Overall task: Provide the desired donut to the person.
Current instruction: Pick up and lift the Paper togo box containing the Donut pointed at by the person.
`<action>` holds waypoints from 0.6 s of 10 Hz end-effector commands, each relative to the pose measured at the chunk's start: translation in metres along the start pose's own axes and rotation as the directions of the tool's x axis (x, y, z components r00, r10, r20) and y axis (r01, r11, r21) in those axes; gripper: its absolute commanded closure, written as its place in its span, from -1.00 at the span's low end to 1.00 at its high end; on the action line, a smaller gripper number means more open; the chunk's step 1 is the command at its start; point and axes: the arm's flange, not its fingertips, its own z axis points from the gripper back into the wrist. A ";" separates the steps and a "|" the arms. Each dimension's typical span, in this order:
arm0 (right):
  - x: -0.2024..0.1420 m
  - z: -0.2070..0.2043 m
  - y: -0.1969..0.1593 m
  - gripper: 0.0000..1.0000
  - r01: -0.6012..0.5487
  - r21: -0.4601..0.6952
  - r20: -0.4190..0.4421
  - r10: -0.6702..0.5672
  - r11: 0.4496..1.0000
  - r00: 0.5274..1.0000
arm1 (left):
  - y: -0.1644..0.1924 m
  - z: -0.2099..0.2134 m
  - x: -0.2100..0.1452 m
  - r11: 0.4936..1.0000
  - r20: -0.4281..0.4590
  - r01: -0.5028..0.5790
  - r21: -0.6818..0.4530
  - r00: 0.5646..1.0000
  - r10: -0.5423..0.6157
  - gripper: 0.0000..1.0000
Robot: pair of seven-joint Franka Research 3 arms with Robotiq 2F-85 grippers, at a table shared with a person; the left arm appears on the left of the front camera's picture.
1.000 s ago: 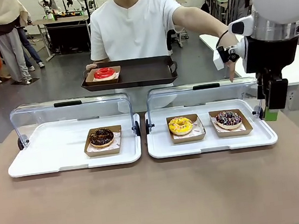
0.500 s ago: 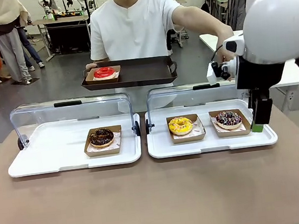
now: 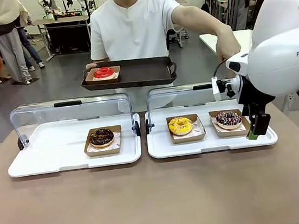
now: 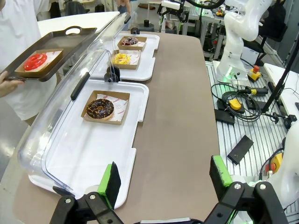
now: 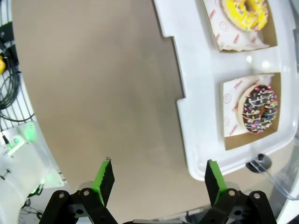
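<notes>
I have the right gripper (image 3: 255, 129) low at the right end of the right-hand white tray (image 3: 208, 145), its green-padded jaws spread wide and empty. It sits just beside the sprinkled chocolate donut (image 3: 228, 117), not over it. In its wrist view the donut lies off to one side, so I judge the approach needs a shift before any close.

The person (image 3: 133, 26) stretches one hand (image 3: 227, 45) out above that end of the case, which I read as picking this donut. The other hand holds a dark tray (image 3: 144, 72) level behind the cases, likely ready to receive. A red-glazed donut (image 3: 104, 72) sits on it.

Each donut rests in a shallow brown cardboard boat lined with printed paper, giving the fingers a stiff rim to pinch instead of soft icing. The yellow donut (image 3: 180, 124) shares the right tray. A crumb-flecked chocolate donut (image 3: 101, 136) sits alone in the left white tray (image 3: 51, 154). Both clear domed lids (image 3: 202, 95) are hinged back and upright, glossy and reflective, leaving the smooth trays open from my side.

The left gripper (image 4: 164, 164) hangs back above the end of the matte brown table (image 3: 149, 199), jaws wide, holding nothing.
</notes>
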 end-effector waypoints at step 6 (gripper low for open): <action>-0.002 -0.019 -0.009 -1.00 0.004 0.020 -0.005 -0.004 1.000 1.000 | -0.001 0.001 0.001 1.000 0.016 0.009 0.002 1.000 -0.009 -1.00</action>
